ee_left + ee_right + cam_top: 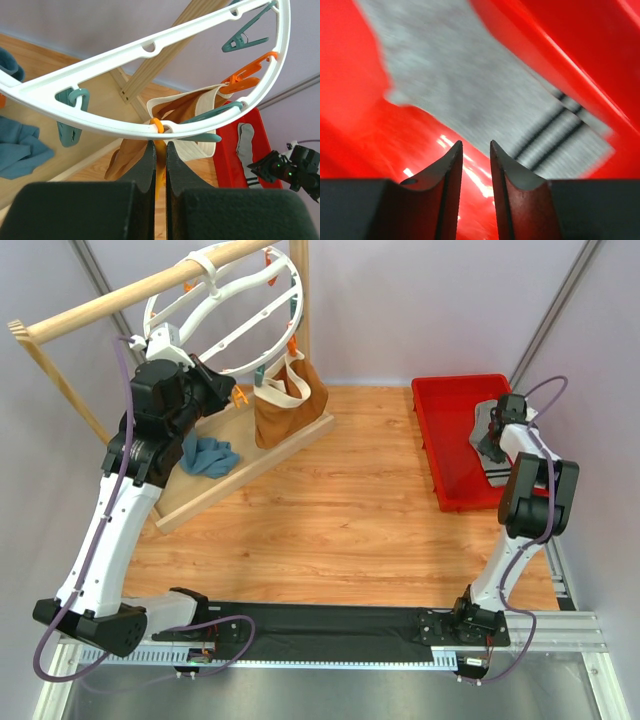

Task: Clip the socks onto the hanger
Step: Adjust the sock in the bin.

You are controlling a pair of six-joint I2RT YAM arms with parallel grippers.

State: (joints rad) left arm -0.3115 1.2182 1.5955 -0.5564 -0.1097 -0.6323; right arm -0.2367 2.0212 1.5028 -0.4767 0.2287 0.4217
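Left gripper (160, 145) up at hanger (100, 62), far left. Jaws narrow, pinching orange clip (159, 165) under ring.
Right gripper (476, 147) low over socks (470, 85) in red bin (440, 440), right side. Jaws narrow, empty.
Judgement: widen right jaws, take one sock at striped cuff, stay off bin wall.
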